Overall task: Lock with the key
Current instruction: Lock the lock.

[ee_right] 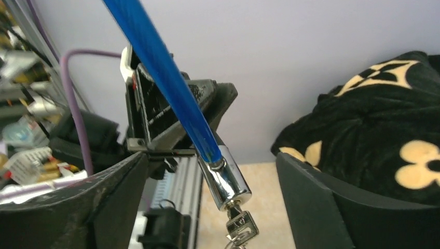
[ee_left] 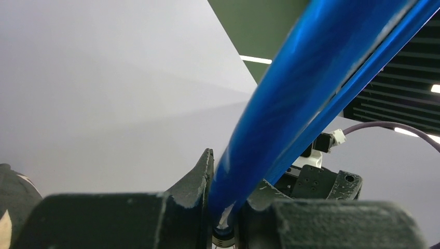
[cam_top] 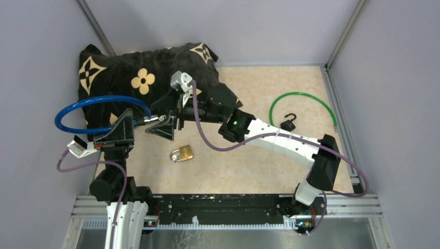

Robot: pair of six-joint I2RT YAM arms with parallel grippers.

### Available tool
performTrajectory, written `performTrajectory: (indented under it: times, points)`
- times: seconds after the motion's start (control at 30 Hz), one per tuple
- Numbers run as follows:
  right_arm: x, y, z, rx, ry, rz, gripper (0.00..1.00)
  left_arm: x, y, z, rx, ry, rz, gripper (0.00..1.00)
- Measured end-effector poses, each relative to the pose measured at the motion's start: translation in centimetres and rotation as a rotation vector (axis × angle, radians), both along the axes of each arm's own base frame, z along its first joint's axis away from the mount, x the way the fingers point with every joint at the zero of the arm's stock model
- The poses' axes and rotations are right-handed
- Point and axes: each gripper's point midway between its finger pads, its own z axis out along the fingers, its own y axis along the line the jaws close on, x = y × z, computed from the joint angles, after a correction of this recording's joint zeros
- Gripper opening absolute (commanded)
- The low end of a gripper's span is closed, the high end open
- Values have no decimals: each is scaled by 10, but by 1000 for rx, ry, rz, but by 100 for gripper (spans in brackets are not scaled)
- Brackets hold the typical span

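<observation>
The lock is a blue cable loop (cam_top: 93,101) that ends in a chrome cylinder (ee_right: 228,176). The key (ee_right: 241,226) sticks out of the cylinder's lower end, with a key ring below it. My left gripper (cam_top: 136,123) is shut on the blue cable (ee_left: 311,78) just behind the cylinder; in the left wrist view the cable runs up from between the left gripper's (ee_left: 233,181) fingers. My right gripper (cam_top: 166,122) stands open, a finger on each side of the cylinder and key, touching neither. In the right wrist view both fingers of my right gripper (ee_right: 211,161) stand well away from the chrome.
A brass padlock (cam_top: 181,153) lies on the beige table in front of the grippers. A green cable loop (cam_top: 303,96) with a small black padlock (cam_top: 288,123) lies at the right. A black cushion with flower prints (cam_top: 145,67) fills the back left. Grey walls enclose the table.
</observation>
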Motion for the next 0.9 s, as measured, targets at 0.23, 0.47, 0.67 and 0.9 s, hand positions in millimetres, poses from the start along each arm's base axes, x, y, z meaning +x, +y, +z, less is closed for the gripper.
performTrajectory:
  times: [0.23,0.47,0.67,0.9]
  points:
    - [2,-9,4,-105,-80,30,98,0,-2,-1,9,1,-7,0]
    - [2,-18,41,-66,-181,11,66,5,-3,-7,11,28,-12,0]
    - [-1,-14,57,-32,-208,28,16,5,-3,-8,14,31,-14,0]
    - [3,-5,42,-60,-186,31,58,8,-3,-12,14,46,-13,0]
